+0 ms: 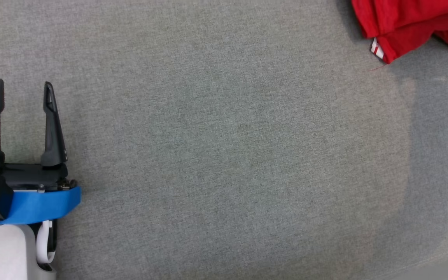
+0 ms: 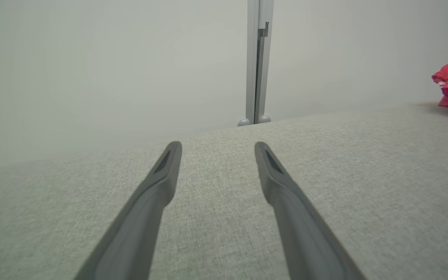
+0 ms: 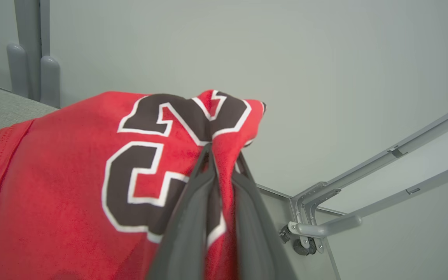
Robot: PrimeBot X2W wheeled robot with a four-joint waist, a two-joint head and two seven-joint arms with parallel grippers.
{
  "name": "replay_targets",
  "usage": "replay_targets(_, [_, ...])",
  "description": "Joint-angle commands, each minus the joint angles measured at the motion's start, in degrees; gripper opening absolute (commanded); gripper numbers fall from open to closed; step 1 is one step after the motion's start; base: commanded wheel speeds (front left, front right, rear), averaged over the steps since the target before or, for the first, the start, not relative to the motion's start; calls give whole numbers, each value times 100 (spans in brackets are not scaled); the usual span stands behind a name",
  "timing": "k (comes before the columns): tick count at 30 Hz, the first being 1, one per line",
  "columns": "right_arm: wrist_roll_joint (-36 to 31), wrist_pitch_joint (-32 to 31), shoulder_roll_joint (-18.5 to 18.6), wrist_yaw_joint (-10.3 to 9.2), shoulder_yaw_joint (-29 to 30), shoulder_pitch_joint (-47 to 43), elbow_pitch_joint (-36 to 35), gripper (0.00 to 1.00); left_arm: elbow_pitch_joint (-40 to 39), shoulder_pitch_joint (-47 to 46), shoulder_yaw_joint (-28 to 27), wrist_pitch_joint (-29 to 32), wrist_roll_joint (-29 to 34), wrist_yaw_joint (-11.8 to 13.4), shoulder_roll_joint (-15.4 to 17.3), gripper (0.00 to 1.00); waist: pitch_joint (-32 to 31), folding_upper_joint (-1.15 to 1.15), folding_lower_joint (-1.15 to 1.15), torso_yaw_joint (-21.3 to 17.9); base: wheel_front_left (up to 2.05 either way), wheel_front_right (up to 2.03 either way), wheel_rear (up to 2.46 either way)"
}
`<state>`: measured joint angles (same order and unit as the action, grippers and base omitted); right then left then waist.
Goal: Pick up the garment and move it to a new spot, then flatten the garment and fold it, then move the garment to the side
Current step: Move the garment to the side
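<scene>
Only a corner of the red garment (image 1: 410,23) shows from the head camera, cut off by the frame, bunched at the far right of the grey woven surface (image 1: 224,155). Its full outline is hidden, so its long axis cannot be told. A white label (image 1: 377,49) at the visible corner points toward the near edge.

The cloth-covered surface meets a pale wall (image 2: 91,58) with a grey upright post (image 2: 259,58).

The right gripper (image 3: 224,155) is clamped on a fold of the garment, beside its dark, white-outlined numerals (image 3: 146,175). The left gripper (image 1: 23,85) hovers near the left edge, fingers spread wide, holding nothing.
</scene>
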<state>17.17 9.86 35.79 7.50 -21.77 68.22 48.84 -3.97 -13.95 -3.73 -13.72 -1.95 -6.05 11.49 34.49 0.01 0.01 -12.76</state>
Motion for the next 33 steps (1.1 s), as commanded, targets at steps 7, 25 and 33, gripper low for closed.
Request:
replay_targets(7, [-116,-215,88,-1,106,302,512,0,-59,-132,-41,50,-49,26,114,100,182,-1,-1,27,0,0,0])
replay_targets(25, [-1383,122,-450,-1,847,533,1457,100,396,-49,-46,-107,-214,147,42,100,-226,-1,-1,234,0,0,0])
replay_targets(33, [-1255,530,-1168,-1,955,-201,764,100,794,302,-76,-147,-335,238,-103,100,-1097,-1,-1,519,0,0,0])
